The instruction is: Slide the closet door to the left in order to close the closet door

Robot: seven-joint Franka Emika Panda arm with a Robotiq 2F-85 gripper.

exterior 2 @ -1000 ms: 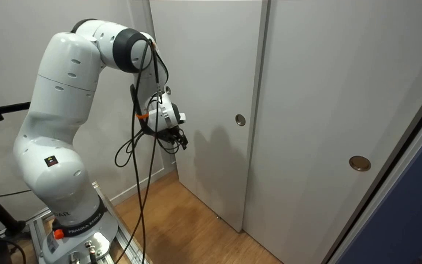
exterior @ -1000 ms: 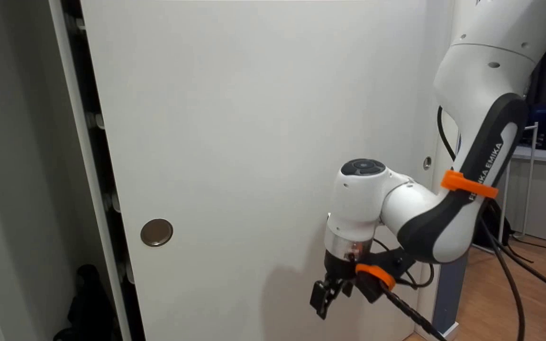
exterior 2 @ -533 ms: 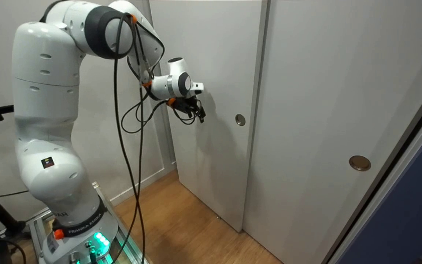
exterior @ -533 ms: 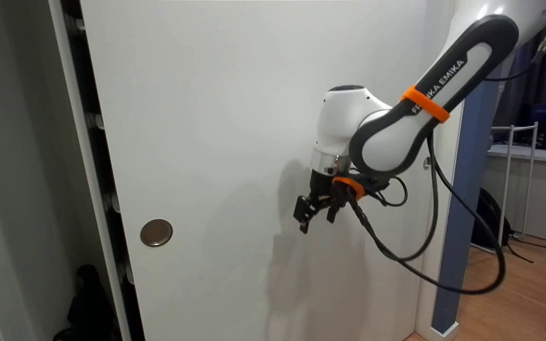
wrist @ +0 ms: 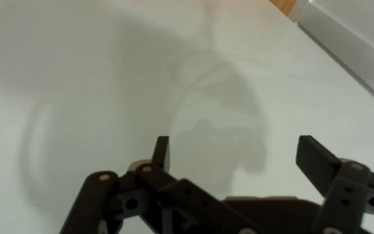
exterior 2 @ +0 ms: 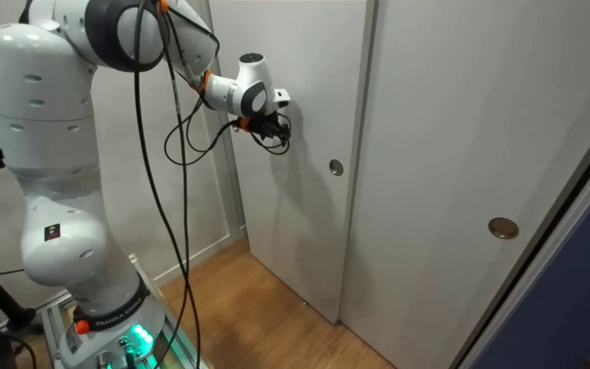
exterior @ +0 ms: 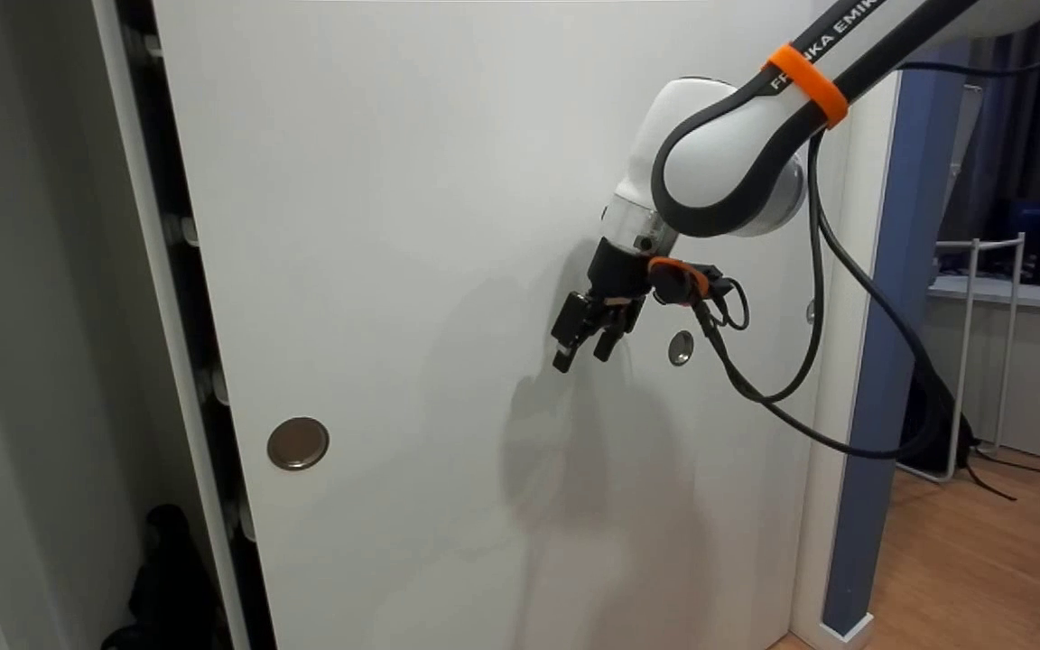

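White closet door point(exterior: 412, 226): we see it just beside the frame point(exterior: 172, 325), a dark gap point(exterior: 196, 307) between.
Gripper point(exterior: 582, 359): well apart from the frame, in front of the door, fingers point(wrist: 159, 152) spread.

– What stands on the left?
– A white robot arm point(exterior 2: 44, 138), its black gripper point(exterior 2: 281, 137) in front of the white closet door point(exterior 2: 315, 128)
– And right of that?
– Another white panel point(exterior 2: 443, 169) with a round pull point(exterior 2: 503, 228)
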